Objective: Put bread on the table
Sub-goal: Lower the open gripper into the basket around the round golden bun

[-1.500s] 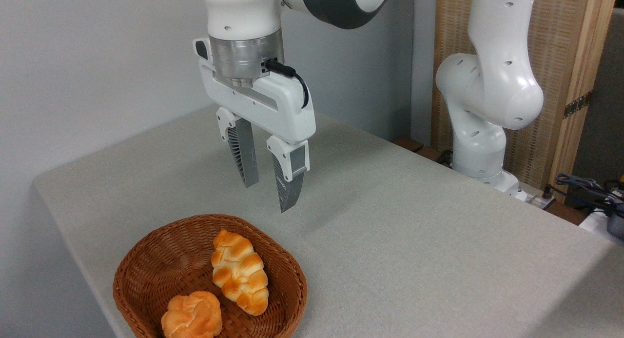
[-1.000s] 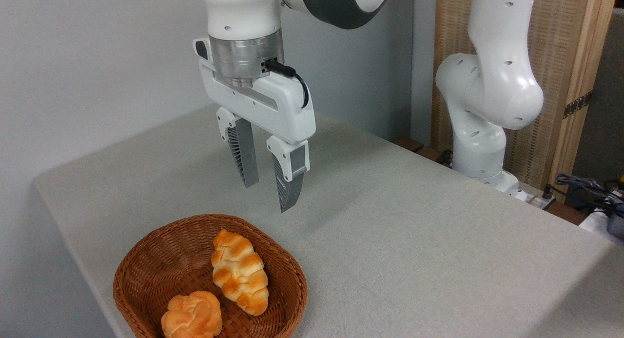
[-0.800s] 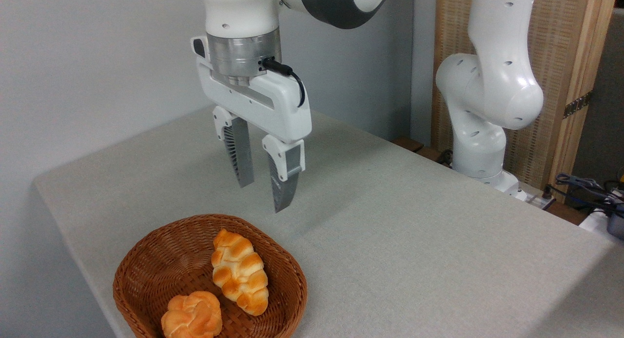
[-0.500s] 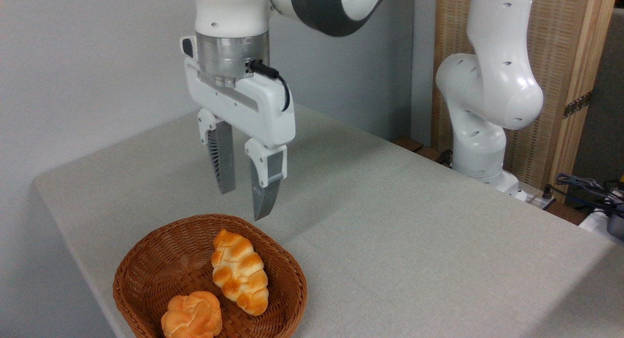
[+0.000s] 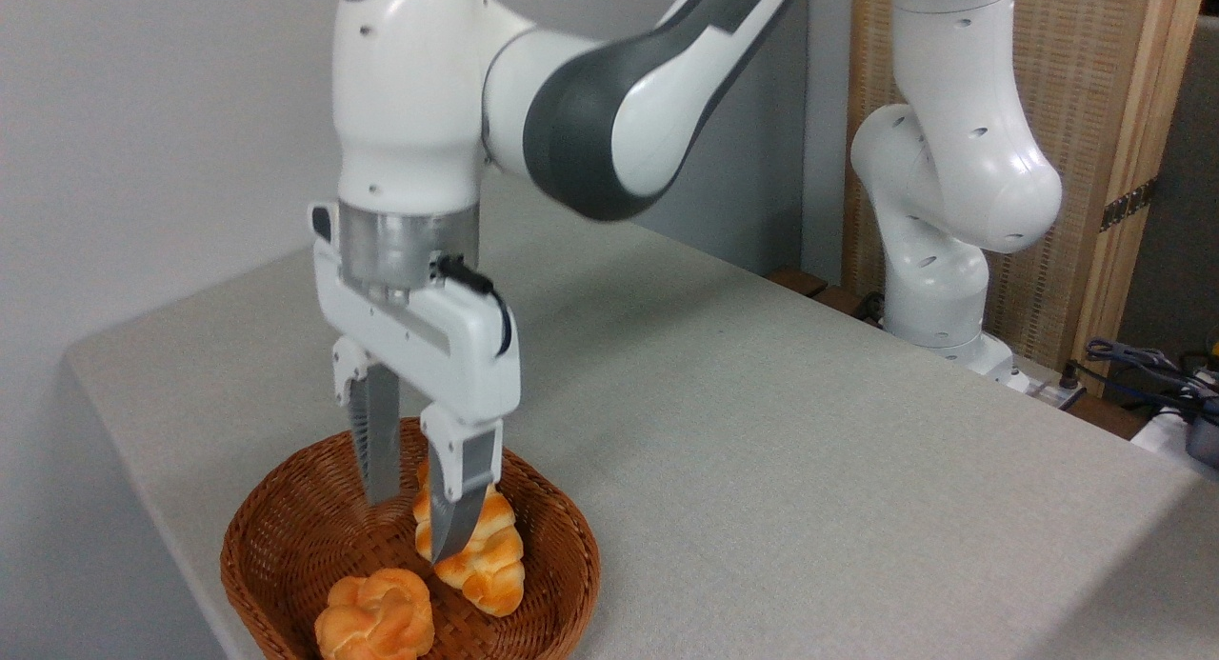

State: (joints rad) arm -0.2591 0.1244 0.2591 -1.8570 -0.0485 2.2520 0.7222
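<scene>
Reaching into basket (image 5: 286, 536): fingers (image 5: 381, 450) spread, empty, above braided roll (image 5: 490, 555); next shift toward bread (image 5: 376, 614), then lift onto table (image 5: 762, 431)

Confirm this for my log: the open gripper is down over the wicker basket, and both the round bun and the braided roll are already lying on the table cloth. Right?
Not quite. The camera view shows the open gripper over the wicker basket, but the round bun and the braided roll both lie inside the basket, not on the table.
</scene>
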